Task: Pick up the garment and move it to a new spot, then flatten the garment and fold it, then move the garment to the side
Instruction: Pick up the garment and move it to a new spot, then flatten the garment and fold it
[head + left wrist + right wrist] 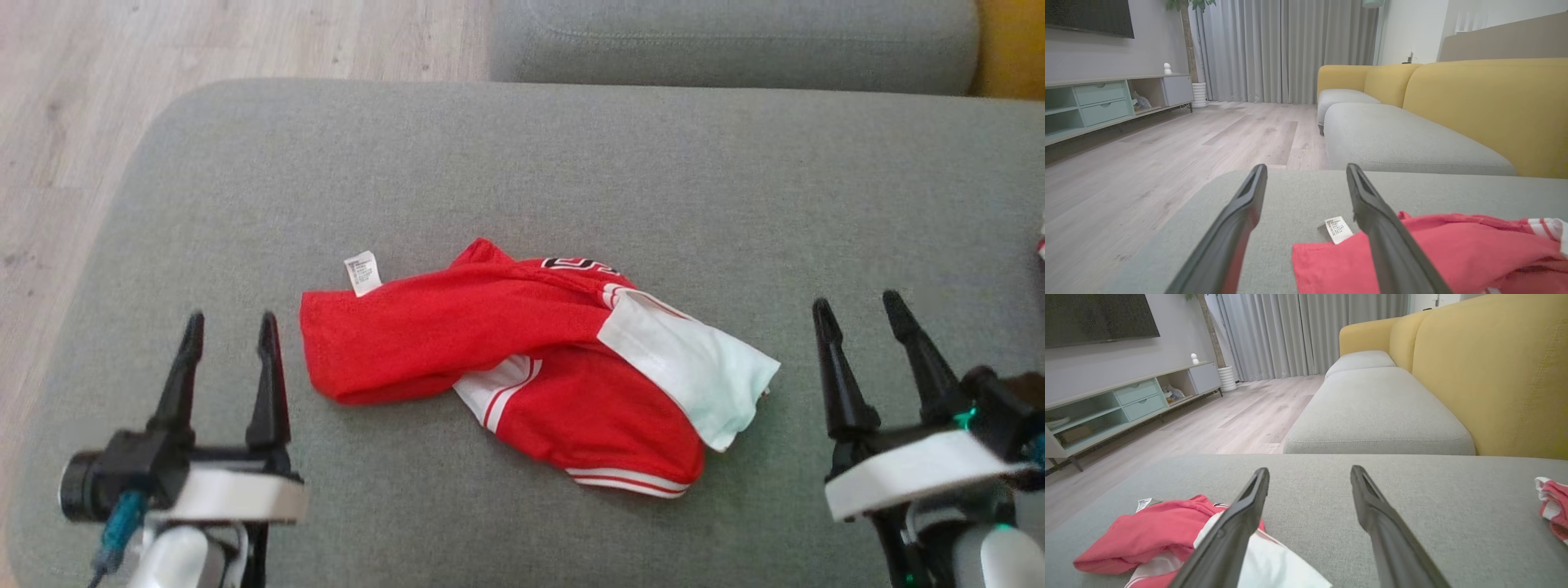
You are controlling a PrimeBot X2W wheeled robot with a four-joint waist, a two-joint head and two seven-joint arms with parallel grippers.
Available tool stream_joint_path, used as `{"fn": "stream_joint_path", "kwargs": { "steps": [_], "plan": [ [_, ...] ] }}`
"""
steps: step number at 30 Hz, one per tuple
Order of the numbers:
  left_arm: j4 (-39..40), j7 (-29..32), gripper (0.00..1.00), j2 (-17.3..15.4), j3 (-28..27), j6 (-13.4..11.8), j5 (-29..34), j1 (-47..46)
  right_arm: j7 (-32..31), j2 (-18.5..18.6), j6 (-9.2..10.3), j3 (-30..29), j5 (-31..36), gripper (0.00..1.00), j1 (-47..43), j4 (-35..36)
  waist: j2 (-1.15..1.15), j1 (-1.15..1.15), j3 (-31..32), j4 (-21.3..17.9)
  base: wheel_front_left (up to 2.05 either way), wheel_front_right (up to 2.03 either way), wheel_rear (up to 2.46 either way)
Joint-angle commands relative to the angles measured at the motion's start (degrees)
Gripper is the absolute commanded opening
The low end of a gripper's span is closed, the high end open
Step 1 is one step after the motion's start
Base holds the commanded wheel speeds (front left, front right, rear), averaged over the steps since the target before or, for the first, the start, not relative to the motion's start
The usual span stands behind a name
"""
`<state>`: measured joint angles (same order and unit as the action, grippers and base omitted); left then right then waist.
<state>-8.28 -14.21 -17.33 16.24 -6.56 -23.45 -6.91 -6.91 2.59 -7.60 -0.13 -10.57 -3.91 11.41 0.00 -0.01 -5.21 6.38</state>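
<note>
A crumpled red garment [457, 335] with a white fabric section, white striped trim and a scrap of black lettering lies near the middle of a broad grey fabric seat cushion [735, 188]. It is bunched and folded over itself rather than flat. A small white care label [362, 272] sticks out at its upper left corner in the head view and rests on the cushion. The left gripper [231, 325] hovers at the lower left of that view, just beside the garment's red edge and not touching it. Its two long dark fingers are spread wide with nothing between them. In the left wrist view the label lies between those fingers, close to the right-hand one, and the red cloth runs behind that finger. The right gripper [856, 304] hangs at the lower right of the head view, near the garment's white section but apart from it, its jaws also wide and empty. In the right wrist view its left-hand finger crosses in front of the white section. A small red and white cloth [1551, 506] sits at the cushion's far right edge, well apart from the garment. Beyond the cushion lies a second grey cushion [735, 41] against a yellow sofa back [1494, 375]. A pale wooden floor [73, 122] stretches to the left towards grey curtains [1282, 49] and a low cabinet with pale green drawers [1102, 104].
</note>
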Motion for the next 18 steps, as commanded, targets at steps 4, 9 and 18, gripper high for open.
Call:
{"fn": "stream_joint_path", "kwargs": {
  "steps": [4, 9, 18],
  "plan": [
    [2.7, 0.3, 1.0, -2.5, -2.1, -0.7, 0.4, 2.7, -0.2, 0.3, 0.11, 1.0, -0.5, 1.0, -2.1, 2.0, 0.0, 0.01, 2.0, -1.3, 0.0, 0.0, 0.0],
    [4.2, 2.1, 1.0, -2.9, -1.3, -1.6, 0.7, 5.2, -0.4, 0.3, 0.11, 1.1, -0.9, 1.0, -3.9, 2.0, 0.0, 0.01, 3.5, -2.3, 0.0, 0.0, 0.0],
    [6.2, 5.3, 1.0, -3.5, 0.1, -2.6, 0.5, 9.0, -1.3, 0.3, 0.11, 1.8, -1.7, 1.0, -7.2, 2.1, 0.0, 0.01, 6.0, -3.2, 0.0, 0.0, 0.0]
  ]
}}
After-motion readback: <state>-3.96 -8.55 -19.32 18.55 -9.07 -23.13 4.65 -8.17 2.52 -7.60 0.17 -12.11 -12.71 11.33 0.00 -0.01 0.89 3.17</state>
